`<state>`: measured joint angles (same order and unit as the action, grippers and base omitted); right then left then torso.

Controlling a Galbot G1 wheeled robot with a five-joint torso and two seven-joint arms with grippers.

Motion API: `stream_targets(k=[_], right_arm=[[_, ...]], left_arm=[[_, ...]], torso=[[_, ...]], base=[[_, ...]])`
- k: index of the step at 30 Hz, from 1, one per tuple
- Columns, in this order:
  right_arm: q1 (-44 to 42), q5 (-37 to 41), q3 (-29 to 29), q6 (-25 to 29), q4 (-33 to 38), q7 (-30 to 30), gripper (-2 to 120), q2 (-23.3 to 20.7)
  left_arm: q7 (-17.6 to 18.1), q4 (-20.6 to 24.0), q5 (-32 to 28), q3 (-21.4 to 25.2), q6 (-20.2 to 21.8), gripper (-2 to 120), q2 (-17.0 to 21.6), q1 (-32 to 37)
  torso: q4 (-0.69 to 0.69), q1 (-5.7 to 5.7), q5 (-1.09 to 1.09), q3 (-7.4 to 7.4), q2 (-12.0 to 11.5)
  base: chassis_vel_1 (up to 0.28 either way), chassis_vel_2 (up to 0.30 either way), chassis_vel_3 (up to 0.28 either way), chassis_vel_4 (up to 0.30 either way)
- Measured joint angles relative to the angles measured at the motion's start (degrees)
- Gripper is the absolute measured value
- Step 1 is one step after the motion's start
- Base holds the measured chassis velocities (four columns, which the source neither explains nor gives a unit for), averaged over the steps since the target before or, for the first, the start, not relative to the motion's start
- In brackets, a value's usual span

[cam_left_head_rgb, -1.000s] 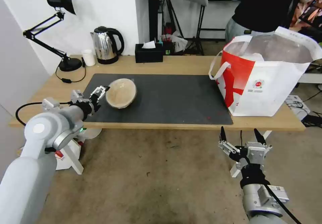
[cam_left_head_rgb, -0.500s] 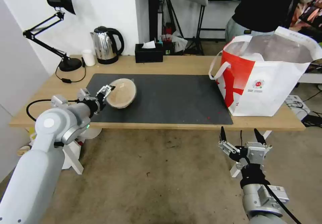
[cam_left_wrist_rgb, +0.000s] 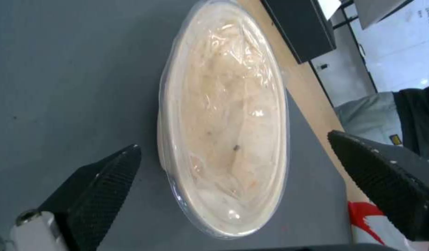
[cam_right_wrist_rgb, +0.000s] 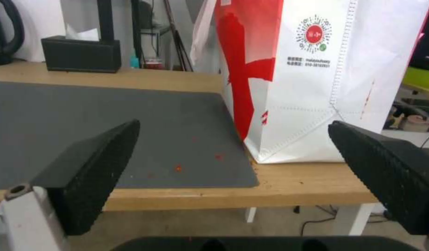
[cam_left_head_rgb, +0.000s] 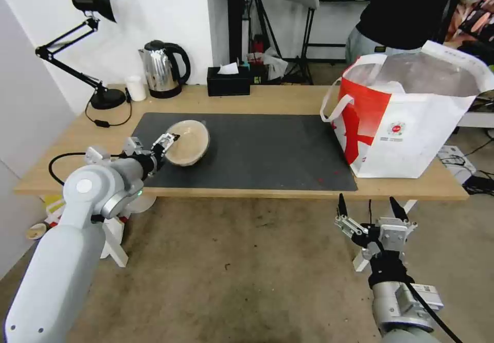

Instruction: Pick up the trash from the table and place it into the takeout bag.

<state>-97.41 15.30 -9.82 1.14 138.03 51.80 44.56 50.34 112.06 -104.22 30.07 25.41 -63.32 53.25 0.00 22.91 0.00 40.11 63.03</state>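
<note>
Beige bowl [cam_left_wrist_rgb: 224, 139] between wide left gripper [cam_left_head_rgb: 165, 146] fingers, takeout bag [cam_right_wrist_rgb: 317, 87] printed "010-53155251", right gripper [cam_left_head_rgb: 366, 210] open.

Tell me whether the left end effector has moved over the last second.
Yes. The left end effector has advanced rightward along the dark mat, closing on the beige bowl, fingers open around its rim.

beige bowl [cam_left_head_rgb: 188, 142] – upright, on table [cam_left_head_rgb: 288, 97]
</note>
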Motion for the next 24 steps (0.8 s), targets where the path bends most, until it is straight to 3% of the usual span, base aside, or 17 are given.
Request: stream_targets(k=[24], right_arm=[[0.0,0.0,0.0,0.0,0.0,0.0,100,0.0]], left_arm=[[0.4,-3.7,0.7,-2.2,1.3,100,-1.7,-2.7]], torso=[[0.00,0.01,0.00,0.00,0.0]], base=[[0.000,0.000,0.000,0.000]])
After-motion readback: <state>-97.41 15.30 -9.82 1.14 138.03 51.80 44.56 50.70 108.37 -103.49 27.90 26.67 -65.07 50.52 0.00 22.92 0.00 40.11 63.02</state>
